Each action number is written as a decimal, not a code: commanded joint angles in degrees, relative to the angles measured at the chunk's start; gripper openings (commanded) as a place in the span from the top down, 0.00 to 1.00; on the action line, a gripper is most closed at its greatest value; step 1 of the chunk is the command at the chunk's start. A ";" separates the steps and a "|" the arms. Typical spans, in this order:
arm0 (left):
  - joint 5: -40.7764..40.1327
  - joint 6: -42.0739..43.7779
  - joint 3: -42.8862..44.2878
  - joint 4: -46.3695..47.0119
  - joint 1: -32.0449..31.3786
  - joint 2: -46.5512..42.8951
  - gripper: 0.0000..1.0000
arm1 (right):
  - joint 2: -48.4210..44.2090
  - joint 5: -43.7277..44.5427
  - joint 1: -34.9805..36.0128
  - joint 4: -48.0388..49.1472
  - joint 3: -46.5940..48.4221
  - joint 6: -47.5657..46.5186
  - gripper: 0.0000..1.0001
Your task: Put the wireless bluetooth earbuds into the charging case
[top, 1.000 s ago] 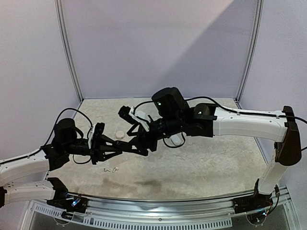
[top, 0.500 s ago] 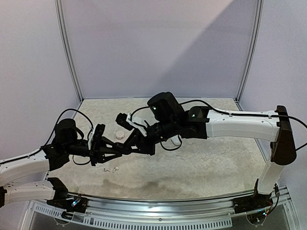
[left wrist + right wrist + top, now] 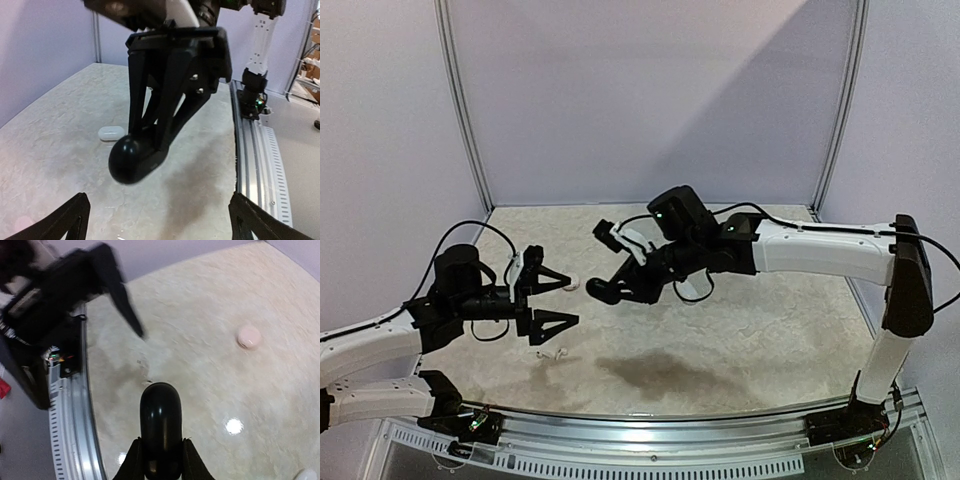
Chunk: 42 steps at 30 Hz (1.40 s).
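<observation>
The table [image 3: 770, 340] is a mottled beige, stone-look slab with a dull sheen. Above it the right gripper [image 3: 603, 291] pinches a black case [image 3: 160, 420] by one end, its fingers pressed against both flanks. The case is a smooth, glossy pebble, its rounded end pointing away from those fingers and held clear of the table. No open lid or seam shows, so it looks closed.

The left gripper [image 3: 558, 300] faces it with fingers spread wide and nothing between them. The black case hangs just ahead of its fingertips, in line with the gap. A pale case [image 3: 111, 133], flattened like a worn stone, lies on the table just off the left gripper's far finger. The earbuds [image 3: 560, 351], tiny white specks too small to tell their shape, lie on the table near the left gripper's near finger.

The step in hand seems to be drawing the case away from the left gripper, which has just handed it over, with no bud loaded yet. Next, the right fingers probably need to hold firmly while lowering the case to the table, since the curved gloss looks slippery.
</observation>
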 commanded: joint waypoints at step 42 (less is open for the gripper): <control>-26.29 20.44 60.75 -54.62 15.19 67.18 0.14 | 8.03 9.24 -38.07 -23.95 -1.55 19.85 0.01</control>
